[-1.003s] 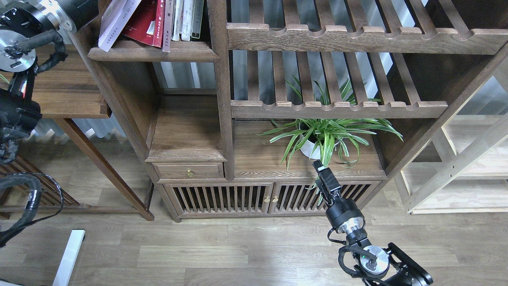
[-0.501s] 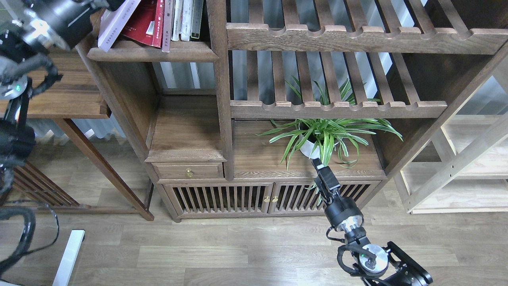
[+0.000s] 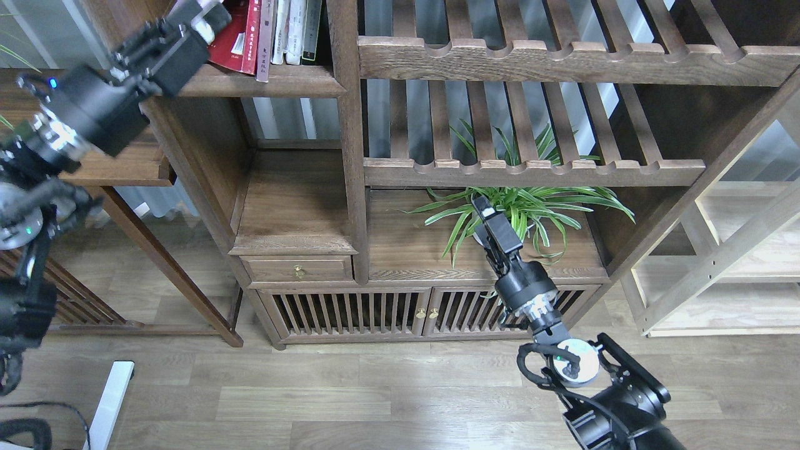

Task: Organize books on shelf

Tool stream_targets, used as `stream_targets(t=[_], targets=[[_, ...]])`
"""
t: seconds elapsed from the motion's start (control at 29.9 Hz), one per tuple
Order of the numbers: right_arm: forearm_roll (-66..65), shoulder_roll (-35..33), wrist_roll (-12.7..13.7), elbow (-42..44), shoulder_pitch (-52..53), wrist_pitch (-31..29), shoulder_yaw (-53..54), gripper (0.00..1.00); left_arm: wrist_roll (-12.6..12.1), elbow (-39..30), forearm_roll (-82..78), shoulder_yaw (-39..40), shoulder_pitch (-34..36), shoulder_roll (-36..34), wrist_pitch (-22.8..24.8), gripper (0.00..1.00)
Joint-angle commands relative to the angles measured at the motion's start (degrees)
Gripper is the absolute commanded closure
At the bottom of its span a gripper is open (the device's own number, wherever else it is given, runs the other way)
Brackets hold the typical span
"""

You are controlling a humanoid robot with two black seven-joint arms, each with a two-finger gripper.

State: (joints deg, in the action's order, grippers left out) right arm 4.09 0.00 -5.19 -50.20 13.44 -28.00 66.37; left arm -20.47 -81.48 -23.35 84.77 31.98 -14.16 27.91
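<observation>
Right gripper [image 3: 482,206] near the front, raised before the potted plant [image 3: 512,212]; fingers seen end-on, can't tell if wide or narrow. Plant sits in the lower open compartment of the bookcase [image 3: 350,187]. Farther up left, left gripper [image 3: 203,12] is at the shelf [image 3: 262,80], blurred, claw state unclear. Books [image 3: 244,34] stand on that shelf, leaning, pale thin books [image 3: 294,31] beside them.

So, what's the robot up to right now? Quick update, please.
Left gripper up at the books on the shelf, grip unclear. Right gripper raised before the potted plant, holding nothing. Left gripper blocking some of the books from view.
</observation>
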Motion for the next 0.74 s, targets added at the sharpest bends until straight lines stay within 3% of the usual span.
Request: stream_targets(t=[0.0,0.1,0.4,0.53,0.7], targets=[[-0.13,0.0,0.0,-0.25,0.97,0.0,-0.1,0.0,-0.01,-0.17,0.06,-0.05,-4.11,2.73,0.09,0.31],[-0.13,0.0,0.0,-0.69,2.9,0.0,-0.1,0.0,-0.18,-0.17,0.06,-0.92,-8.85,5.28,0.09,0.22],[-0.48,0.0,0.09,-3.5,5.54,0.0,-4.05,0.0,-0.27,-0.17,-0.03,-2.77,-15.89,12.75,0.09,0.16],[-0.48,0.0,0.09,-4.29,5.01,0.0,-5.55,0.0,-0.45,-0.26,0.06,-4.35,-18.26,13.02,0.09,0.06],[-0.48,0.0,0.09,-4.91,4.84,0.0,-5.55,0.0,-0.45,0.0,-0.03,-5.41,-21.78,13.81,0.09,0.02]])
